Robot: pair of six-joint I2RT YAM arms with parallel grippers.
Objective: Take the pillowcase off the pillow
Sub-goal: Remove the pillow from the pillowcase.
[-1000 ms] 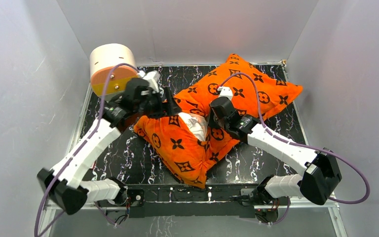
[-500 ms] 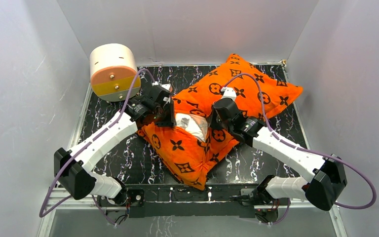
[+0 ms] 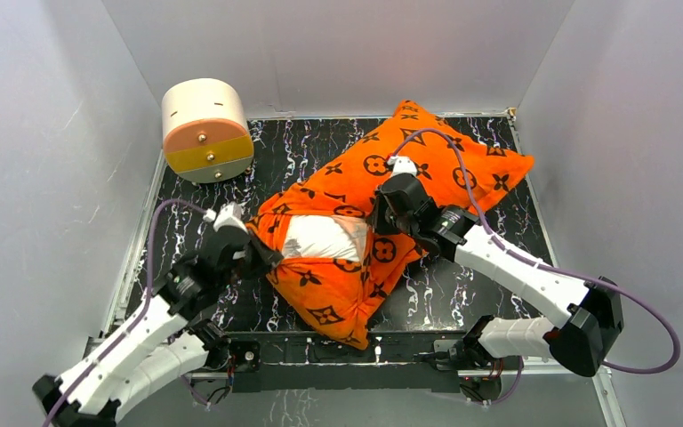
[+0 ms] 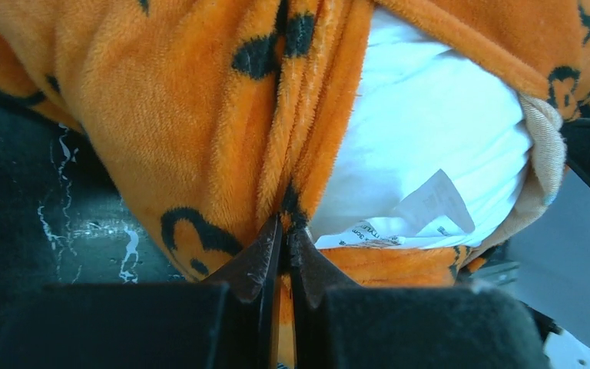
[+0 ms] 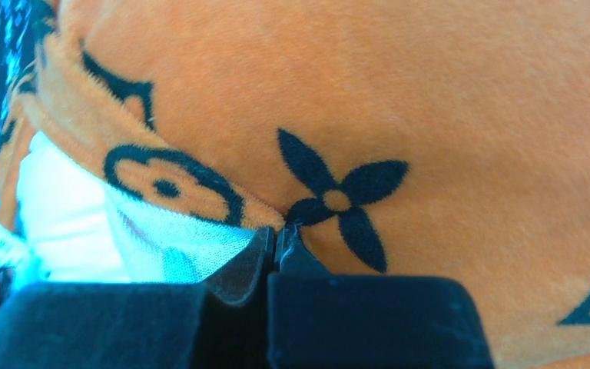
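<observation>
Off to the side I see a cream-and-orange chest of drawers lying at the far left corner of the black marbled table (image 3: 231, 302), well apart from the work. White walls close in three sides. Nothing blocks my reach. The right arm's purple cable (image 3: 467, 182) loops over the far part of the orange cover.

The pillowcase (image 3: 356, 178) lies diagonally from near centre toward the far right corner. Its opening faces up and left, and the white pillow (image 3: 320, 236) bulges out through it, with a paper label (image 4: 434, 204) showing at the pillow's edge.

My left arm runs low from the near left corner and slants up to the left rim of the opening. There the left gripper (image 4: 284, 238) is pressed together, pinching a ridge of orange plush.

My right arm is folded at the near right, with its forearm angled in to the centre. The right gripper (image 5: 275, 242) is clamped on the opposite rim of the opening, beside a black flower print.
</observation>
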